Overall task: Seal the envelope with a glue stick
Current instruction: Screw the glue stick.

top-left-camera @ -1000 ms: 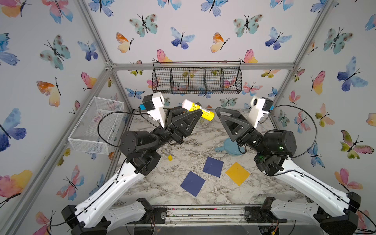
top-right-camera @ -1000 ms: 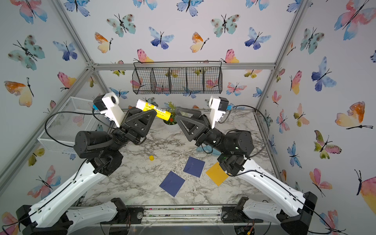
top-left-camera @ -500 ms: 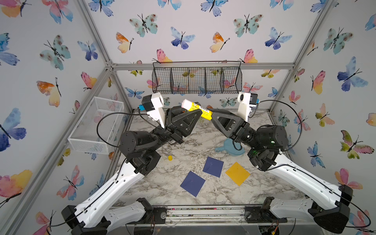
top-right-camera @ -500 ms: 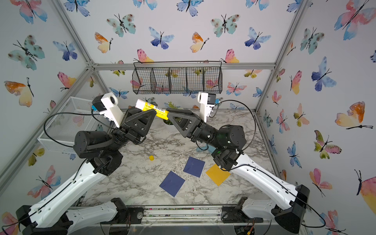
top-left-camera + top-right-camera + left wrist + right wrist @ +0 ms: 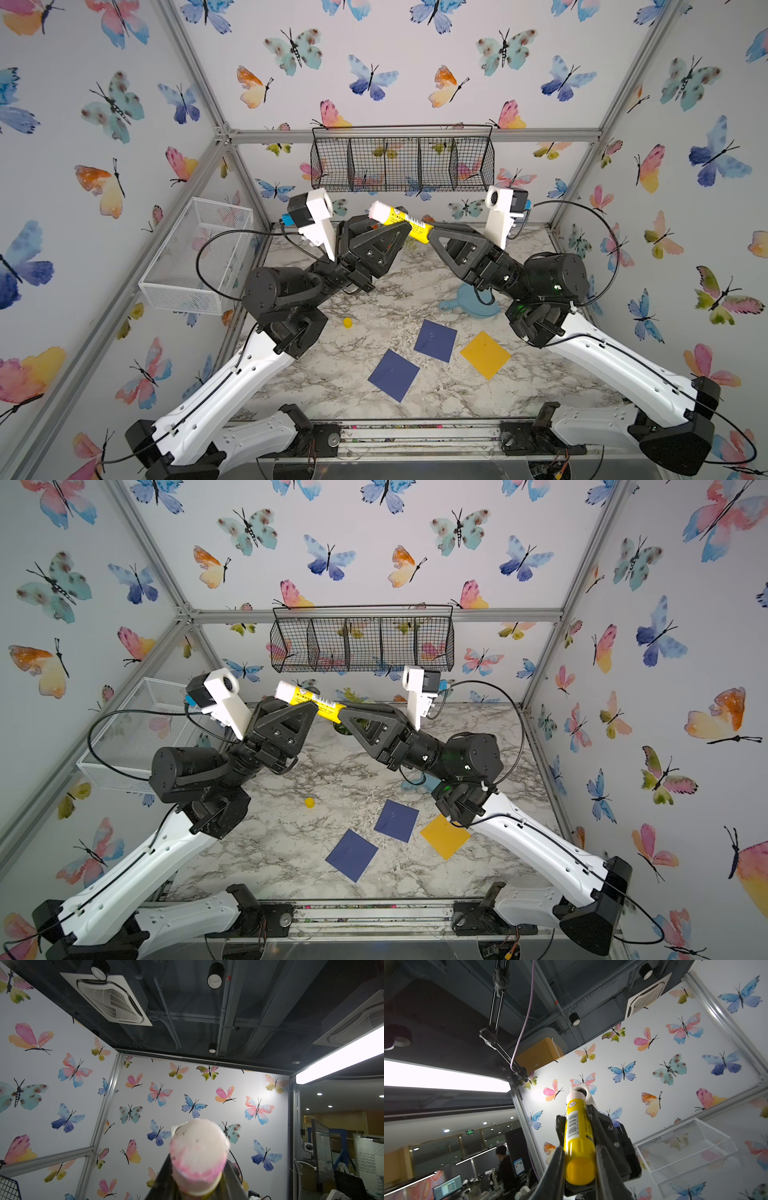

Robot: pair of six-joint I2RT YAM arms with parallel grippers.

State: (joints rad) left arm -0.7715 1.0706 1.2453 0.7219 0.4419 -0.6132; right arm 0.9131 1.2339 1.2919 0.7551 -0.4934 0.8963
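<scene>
In both top views the glue stick [image 5: 400, 220] slants between left fingers [image 5: 388, 243] clamped mid-barrel and right fingers [image 5: 451, 240] clamped on its yellow base, white tip past the left pair; the left wrist view meets the glue stick [image 5: 199, 1147] tip-first, the right wrist view shows the glue stick [image 5: 577, 1136] base-first.

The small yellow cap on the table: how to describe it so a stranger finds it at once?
On the marble table, near the left arm's black joint, lies the yellow cap. It alone is tiny and round; the navy squares and yellow square are flat.
</scene>
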